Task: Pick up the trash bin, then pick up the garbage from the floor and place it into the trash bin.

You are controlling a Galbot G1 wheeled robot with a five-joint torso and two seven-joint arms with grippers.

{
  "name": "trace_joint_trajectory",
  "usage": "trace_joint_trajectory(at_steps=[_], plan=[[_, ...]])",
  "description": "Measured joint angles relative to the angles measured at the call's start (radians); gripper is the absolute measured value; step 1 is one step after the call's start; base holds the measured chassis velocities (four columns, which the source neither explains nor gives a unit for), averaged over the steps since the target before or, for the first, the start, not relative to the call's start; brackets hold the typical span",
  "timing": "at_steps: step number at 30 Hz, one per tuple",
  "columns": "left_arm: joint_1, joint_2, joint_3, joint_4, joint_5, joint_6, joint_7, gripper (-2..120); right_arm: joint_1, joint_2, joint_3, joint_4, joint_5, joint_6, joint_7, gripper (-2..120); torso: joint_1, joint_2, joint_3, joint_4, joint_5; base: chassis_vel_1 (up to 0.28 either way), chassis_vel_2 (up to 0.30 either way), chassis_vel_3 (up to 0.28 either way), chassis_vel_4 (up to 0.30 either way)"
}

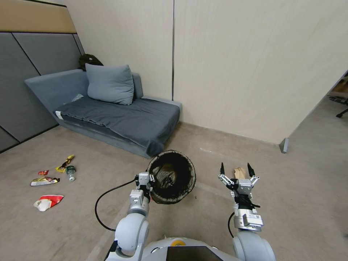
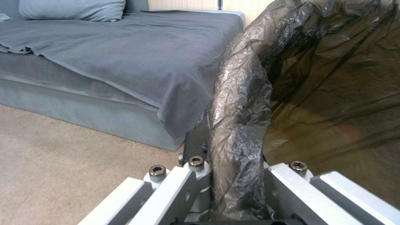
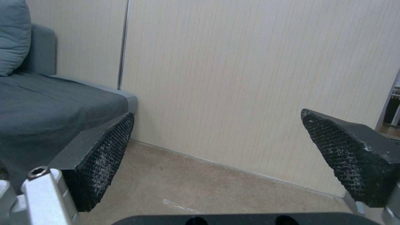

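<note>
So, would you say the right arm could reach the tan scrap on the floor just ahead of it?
Probably yes: the right gripper is open, the tan scrap lies on the floor ahead of and below it, unobstructed.

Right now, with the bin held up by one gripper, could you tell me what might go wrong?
1. The left gripper pinches only the black-bagged rim of the round trash bin, which is tilted; it could slip or spill.
2. The tan scrap of litter lies just past the open right gripper, while the wrappers lie far left.

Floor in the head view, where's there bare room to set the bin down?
Bare floor stretches right of the right gripper toward the wall. The left gripper holds the trash bin. Crowded at far left: wrappers and a small bottle near the sofa.
</note>
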Motion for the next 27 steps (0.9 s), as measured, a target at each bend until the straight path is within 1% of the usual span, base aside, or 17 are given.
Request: trace_joint_trajectory(at_steps=[12, 27], plan=[[0.001, 0.001, 0.001, 0.005, 0.002, -0.002, 0.0, 1, 0.001, 0.0, 0.001, -0.003, 0.0, 0.001, 0.0, 100, 0.0, 0.0, 0.0, 0.0001, 0.0, -0.066, 0.063, 0.054, -0.061], [0.004, 0.009, -0.001, 0.0, 0.002, -0.003, -0.001, 1, 0.001, 0.0, 0.001, -0.005, 0.005, 0.008, 0.0, 100, 0.0, 0.0, 0.0, 0.0001, 0.0, -0.006, 0.006, 0.009, -0.009]])
